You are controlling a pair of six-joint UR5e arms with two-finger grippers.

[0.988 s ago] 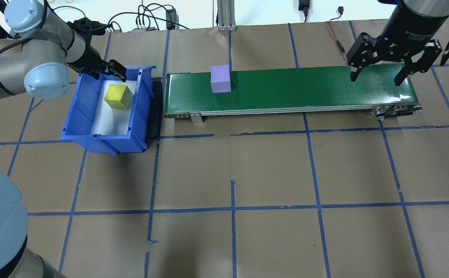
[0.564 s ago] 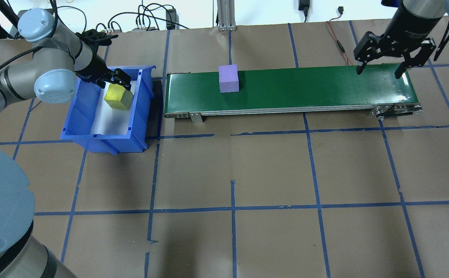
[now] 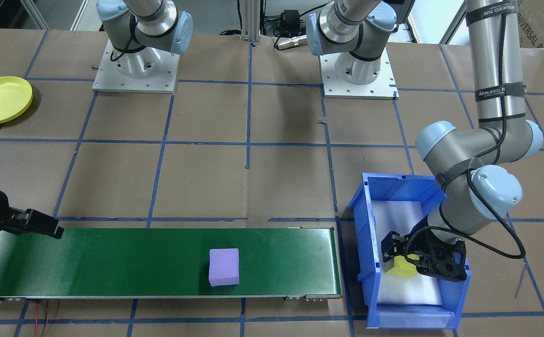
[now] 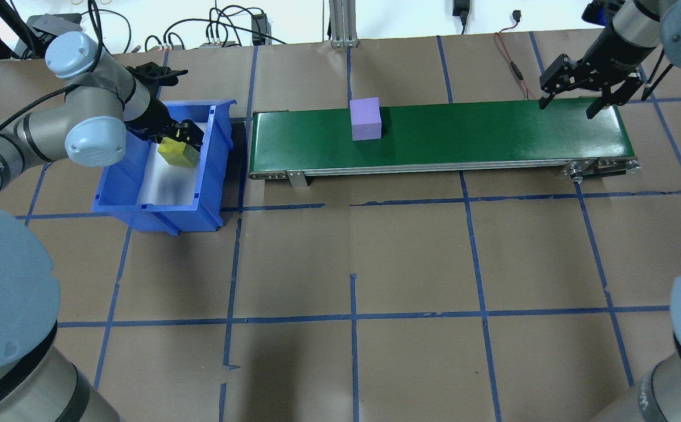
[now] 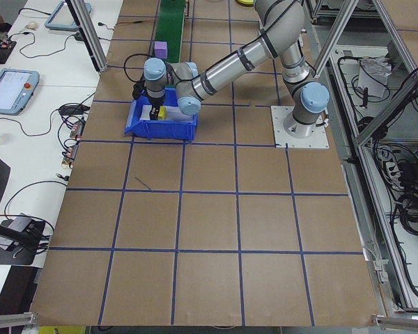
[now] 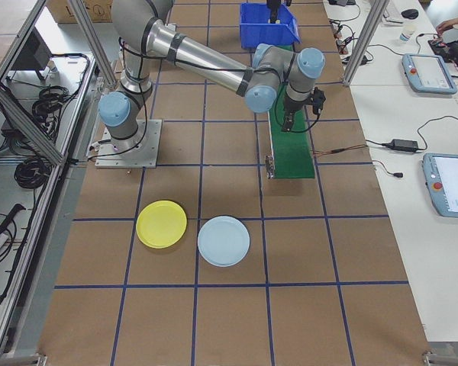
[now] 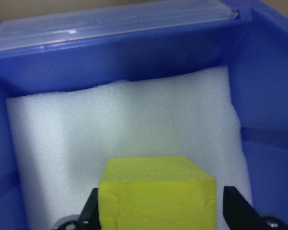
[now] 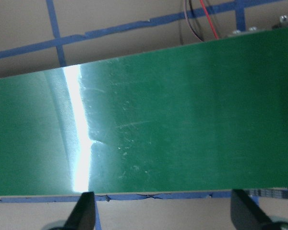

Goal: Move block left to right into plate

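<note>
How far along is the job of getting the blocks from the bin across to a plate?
Done: the purple block already sits on the green belt.

In hand: the left end effector is down in the blue bin, its fingers either side of the yellow block, closing on it.

Left: the right end effector hangs open over the belt's far end. The yellow plate and the pale blue plate hold nothing.

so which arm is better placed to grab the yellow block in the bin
Left. The left gripper is already down in the blue bin with its fingers either side of the yellow block. The right gripper hangs open over the far end of the green belt.
</note>
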